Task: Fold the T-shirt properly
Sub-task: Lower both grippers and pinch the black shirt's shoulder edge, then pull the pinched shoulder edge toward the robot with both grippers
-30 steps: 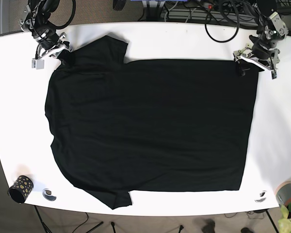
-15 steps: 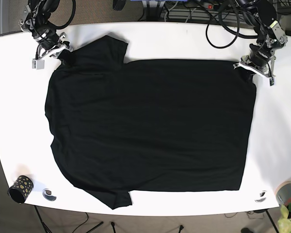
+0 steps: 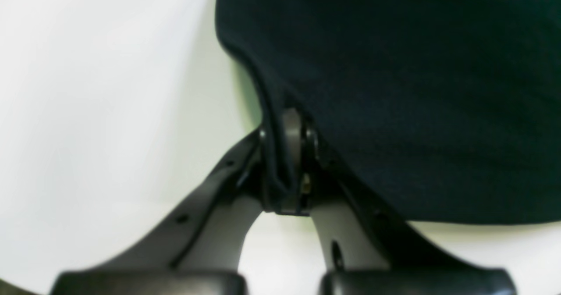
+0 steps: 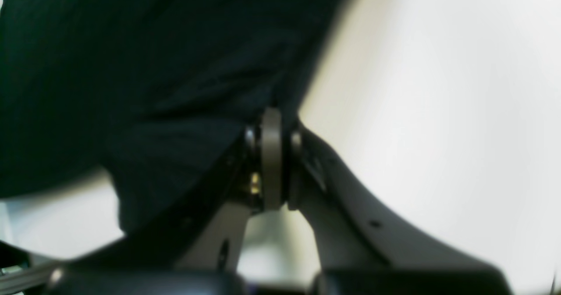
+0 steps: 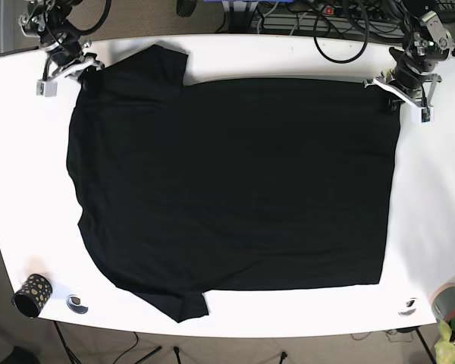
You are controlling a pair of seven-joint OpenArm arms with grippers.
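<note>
A black T-shirt lies spread flat across the white table, neck end at the left, hem at the right. My right gripper is shut on the shirt's far left corner near the shoulder; in the right wrist view the fingers pinch dark cloth. At the far right corner of the hem, my left gripper is also shut on the shirt. The left wrist view shows its fingers clamping the folded edge of the fabric.
A patterned cup and a small round item sit at the table's front left. A grey tape roll, another small item and a plant are at the front right. Cables run behind the far edge.
Both grippers have pulled the shirt's far edge toward the back of the table. The whole shirt has shifted that way and lies flatter.
</note>
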